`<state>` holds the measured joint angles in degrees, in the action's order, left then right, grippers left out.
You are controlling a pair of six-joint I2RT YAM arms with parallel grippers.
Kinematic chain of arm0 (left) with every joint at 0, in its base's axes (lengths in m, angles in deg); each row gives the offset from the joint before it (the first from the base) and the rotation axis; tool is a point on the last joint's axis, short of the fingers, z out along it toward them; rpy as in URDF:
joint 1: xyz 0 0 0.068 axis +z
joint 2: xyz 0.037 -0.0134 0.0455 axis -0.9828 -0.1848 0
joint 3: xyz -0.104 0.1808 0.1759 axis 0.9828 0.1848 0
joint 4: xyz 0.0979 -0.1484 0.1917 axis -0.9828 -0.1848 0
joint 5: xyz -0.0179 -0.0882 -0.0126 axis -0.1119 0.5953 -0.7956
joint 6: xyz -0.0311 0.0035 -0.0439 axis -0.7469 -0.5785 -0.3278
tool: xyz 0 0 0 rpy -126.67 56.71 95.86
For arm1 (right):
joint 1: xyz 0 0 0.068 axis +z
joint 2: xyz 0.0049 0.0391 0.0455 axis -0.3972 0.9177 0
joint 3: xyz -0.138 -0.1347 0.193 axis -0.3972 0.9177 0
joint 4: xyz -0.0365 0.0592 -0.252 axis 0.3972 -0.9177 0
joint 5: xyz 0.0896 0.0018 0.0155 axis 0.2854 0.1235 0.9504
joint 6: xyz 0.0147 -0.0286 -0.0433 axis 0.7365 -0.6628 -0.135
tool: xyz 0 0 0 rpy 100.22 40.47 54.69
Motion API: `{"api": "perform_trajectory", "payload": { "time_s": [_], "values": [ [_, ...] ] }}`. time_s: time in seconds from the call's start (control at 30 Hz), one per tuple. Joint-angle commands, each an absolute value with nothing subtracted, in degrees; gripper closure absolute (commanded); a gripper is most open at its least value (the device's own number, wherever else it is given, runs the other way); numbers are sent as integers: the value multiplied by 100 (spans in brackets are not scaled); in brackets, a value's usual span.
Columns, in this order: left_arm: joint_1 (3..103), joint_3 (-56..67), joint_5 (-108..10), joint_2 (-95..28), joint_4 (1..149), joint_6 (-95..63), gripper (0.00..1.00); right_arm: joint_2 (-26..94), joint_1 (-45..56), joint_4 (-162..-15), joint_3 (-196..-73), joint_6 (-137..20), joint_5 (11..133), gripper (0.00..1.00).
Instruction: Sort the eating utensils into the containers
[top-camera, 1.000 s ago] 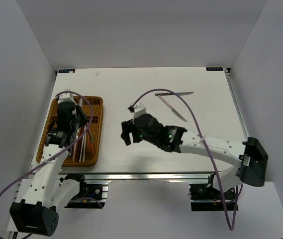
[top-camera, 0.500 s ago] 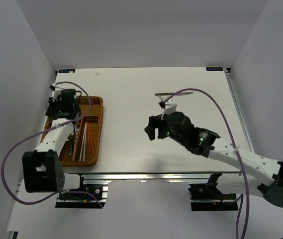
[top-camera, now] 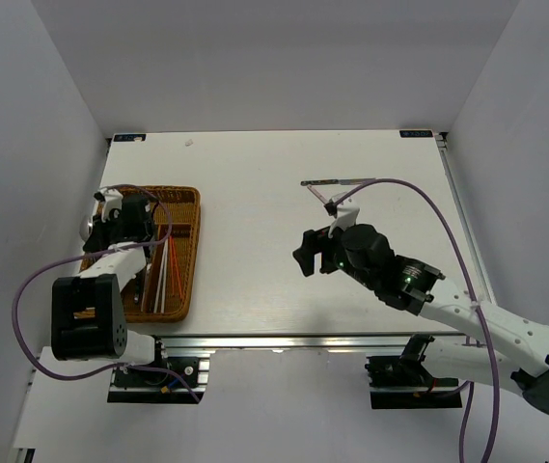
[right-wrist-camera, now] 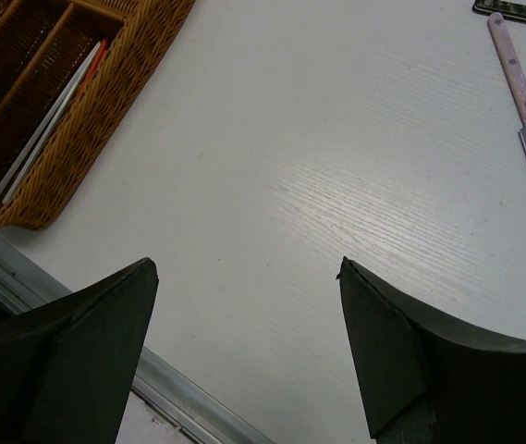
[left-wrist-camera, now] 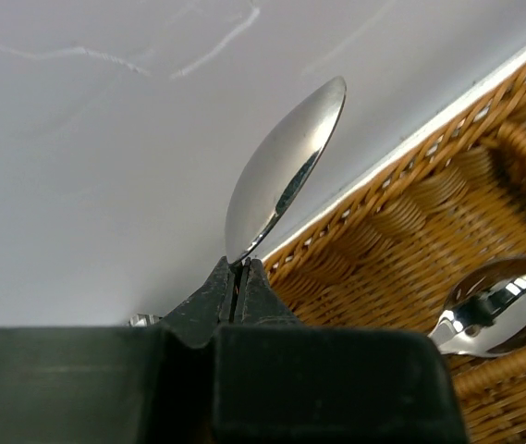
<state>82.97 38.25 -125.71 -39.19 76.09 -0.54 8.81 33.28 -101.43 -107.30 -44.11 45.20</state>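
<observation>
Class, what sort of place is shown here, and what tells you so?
Most likely a robot test booth: a white table boxed in by grey panels, two robot arms bolted at its near edge, a wicker cutlery tray.

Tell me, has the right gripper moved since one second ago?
Yes. In the top view the right gripper has moved to the right, farther from the wicker tray.

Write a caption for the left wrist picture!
Left gripper shut on a spoon beside the tray.
</observation>
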Motion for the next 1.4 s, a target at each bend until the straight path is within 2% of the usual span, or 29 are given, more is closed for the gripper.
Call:
{"api": "perform_trajectory", "payload": {
  "time_s": [0.0, 0.1, 0.33, 0.4, 0.57, 0.6, 0.7, 0.87, 0.9, 0.93, 0.97, 1.1, 1.17, 1.2, 1.23, 1.33, 1.37],
  "values": [
    [8252, 4038, -12616, -3706, 8088, -126, 100, 657, 3320, -9987, -10662, -4502, 4546, 16],
    [8199, 4214, -12589, -3741, 8265, -46, 100, 560, 3320, -10004, -10653, -4502, 4537, 16],
    [8023, 4196, -12720, -4110, 8054, -99, 85, 393, 3311, -10031, -10556, -4528, 4362, 14],
    [7971, 4240, -12790, -4014, 8071, -73, 69, 437, 3302, -9987, -10565, -4528, 4370, 13],
    [7795, 4302, -12843, -3663, 8089, -28, 46, 612, 3276, -9943, -10662, -4502, 4467, 12],
    [7786, 4250, -12835, -3593, 8063, -20, 38, 630, 3276, -9943, -10679, -4502, 4476, 12],
    [7759, 4100, -12931, -3391, 7896, -72, 26, 683, 3258, -9934, -10723, -4502, 4484, 12],
    [7759, 3872, -13045, -2899, 7783, -81, 16, 832, 3197, -9952, -10811, -4536, 4502, 12],
    [7733, 3749, -12958, -2802, 7573, -307, 12, 876, 3171, -9951, -10846, -4546, 4493, 12],
    [7733, 3548, -12897, -2592, 7466, -353, 2, 920, 3136, -9960, -10872, -4563, 4493, 12],
    [7733, 3398, -12879, -2494, 7134, -423, 2, 1033, 3040, -9960, -10907, -4642, 4528, 12],
    [7724, 2598, -11740, -1888, 5500, -1851, 2, 1473, 2583, -9942, -11091, -5098, 4704, 12],
    [7724, 2474, -10633, -1398, 4795, -2259, 2, 1833, 2172, -10082, -11232, -5265, 4862, 12],
    [7724, 2526, -10150, -1203, 4663, -2487, 2, 1956, 1986, -10127, -11407, -5449, 4967, 12],
    [7724, 2587, -9049, -1019, 4531, -2550, 2, 2096, 1819, -10197, -11531, -5512, 5211, 12],
    [7733, 2921, -7628, -333, 4161, -2990, 2, 2886, 819, -10592, -12013, -5635, 5616, 14],
    [7724, 3139, -6787, -61, 4134, -3025, 2, 3045, 658, -10706, -12128, -5670, 5636, 14]
  ]
}}
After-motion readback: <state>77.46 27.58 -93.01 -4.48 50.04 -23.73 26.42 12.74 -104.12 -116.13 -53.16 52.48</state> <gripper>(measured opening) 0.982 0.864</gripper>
